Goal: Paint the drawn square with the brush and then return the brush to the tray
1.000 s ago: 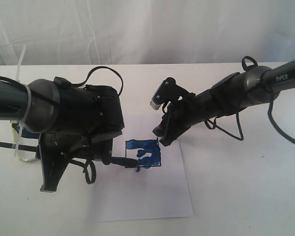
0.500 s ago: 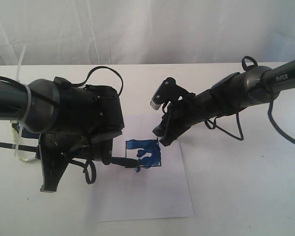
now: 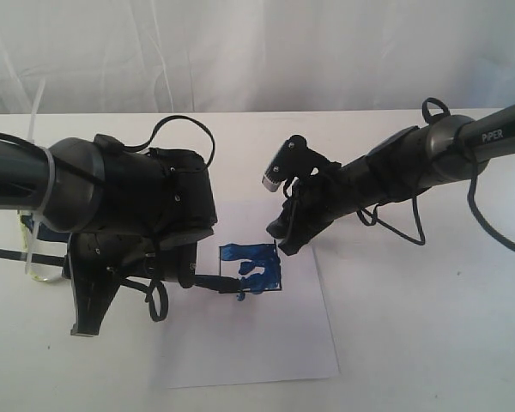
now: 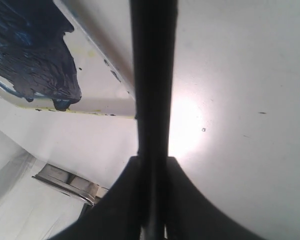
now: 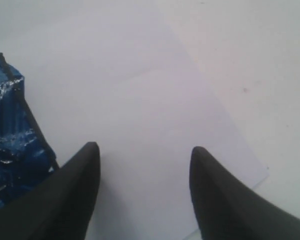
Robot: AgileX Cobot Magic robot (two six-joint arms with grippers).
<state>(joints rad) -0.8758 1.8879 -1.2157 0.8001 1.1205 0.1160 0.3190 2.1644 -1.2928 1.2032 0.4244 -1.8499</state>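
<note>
The drawn square [image 3: 252, 267] on the white paper sheet [image 3: 266, 339] is smeared with blue paint and shows wet and glossy in the right wrist view [image 5: 10, 135]. My left gripper [image 3: 187, 277] is shut on the brush [image 3: 219, 282], whose blue tip touches the square's lower left part. The dark handle [image 4: 152, 75] runs straight out from between the jaws [image 4: 152, 167]. The tray [image 3: 33, 257] peeks out behind the left arm, its pale rim [image 4: 100, 97] around dark blue paint. My right gripper [image 3: 283, 239] is open [image 5: 145, 155], its tips just above the paper by the square's upper right corner.
A white curtain closes off the back of the white table. The paper's edge [image 5: 250, 155] lies just beyond the right fingers. Cables loop off both arms. A metal fitting [image 4: 65, 181] shows beside the left jaws.
</note>
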